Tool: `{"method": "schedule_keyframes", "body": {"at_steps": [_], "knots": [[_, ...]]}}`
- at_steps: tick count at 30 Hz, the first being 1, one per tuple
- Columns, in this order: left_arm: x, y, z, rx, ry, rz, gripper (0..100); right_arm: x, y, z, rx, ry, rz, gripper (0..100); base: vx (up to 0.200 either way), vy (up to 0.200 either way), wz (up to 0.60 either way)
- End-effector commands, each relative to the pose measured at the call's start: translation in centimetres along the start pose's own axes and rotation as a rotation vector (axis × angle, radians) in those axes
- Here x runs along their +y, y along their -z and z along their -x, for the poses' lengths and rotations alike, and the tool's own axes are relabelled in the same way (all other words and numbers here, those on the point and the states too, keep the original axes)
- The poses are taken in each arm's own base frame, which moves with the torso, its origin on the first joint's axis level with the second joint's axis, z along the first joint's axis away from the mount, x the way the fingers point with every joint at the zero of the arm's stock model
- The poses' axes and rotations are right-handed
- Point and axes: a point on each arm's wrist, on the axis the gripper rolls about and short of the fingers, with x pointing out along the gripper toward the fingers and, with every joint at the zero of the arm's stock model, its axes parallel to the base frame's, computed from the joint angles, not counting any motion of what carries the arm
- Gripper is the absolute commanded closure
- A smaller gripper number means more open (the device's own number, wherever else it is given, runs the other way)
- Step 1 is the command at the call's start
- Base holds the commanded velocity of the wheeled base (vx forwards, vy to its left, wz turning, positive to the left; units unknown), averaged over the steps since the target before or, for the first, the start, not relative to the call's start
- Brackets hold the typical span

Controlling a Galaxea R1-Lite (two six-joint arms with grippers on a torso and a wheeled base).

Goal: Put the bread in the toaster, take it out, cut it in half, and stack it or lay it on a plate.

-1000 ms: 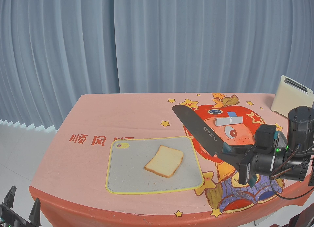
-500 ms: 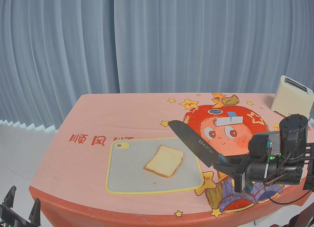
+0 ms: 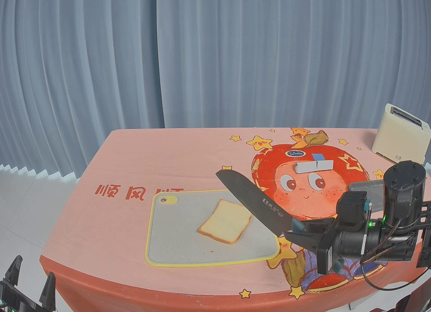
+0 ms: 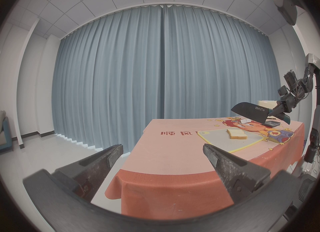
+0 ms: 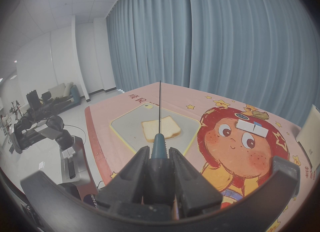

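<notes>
Resting on the pink-clothed table (image 3: 148,160) (blue curtains (image 3: 215,43) behind): board (image 3: 179,232), bread (image 3: 226,221).

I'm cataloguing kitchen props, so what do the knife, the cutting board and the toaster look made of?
The knife has a dark matte blade, likely coated steel or ceramic. The cutting board is a smooth grey sheet with a yellow rim, probably plastic. The toaster has a cream matte shell, plastic or painted metal.

Knife (image 3: 254,201) with matt dark blade, smooth plastic cutting board (image 3: 179,233) — soft printed fabric tablecloth (image 3: 152,158).
</notes>
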Motion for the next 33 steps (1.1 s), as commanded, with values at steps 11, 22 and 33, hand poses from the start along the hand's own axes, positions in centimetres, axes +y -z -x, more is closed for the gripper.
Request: {"method": "schedule_keyframes", "body": {"at_steps": [11,22,33], "knots": [[0.0,0.42,-0.14,0.013,-0.001,0.002,0,0.22,-1.09,-0.04,-0.036,-0.003,-0.034,100,0.0,0.0,0.0],[0.02,0.4,-0.15,0.013,-0.007,-0.007,100,0.32,-0.86,-0.2,-0.023,-0.006,-0.03,100,0.0,0.0,0.0],[0.01,0.42,-0.15,0.014,0.0,0.001,100,0.58,-0.68,-0.22,-0.016,-0.002,-0.025,100,0.0,0.0,0.0]]}}
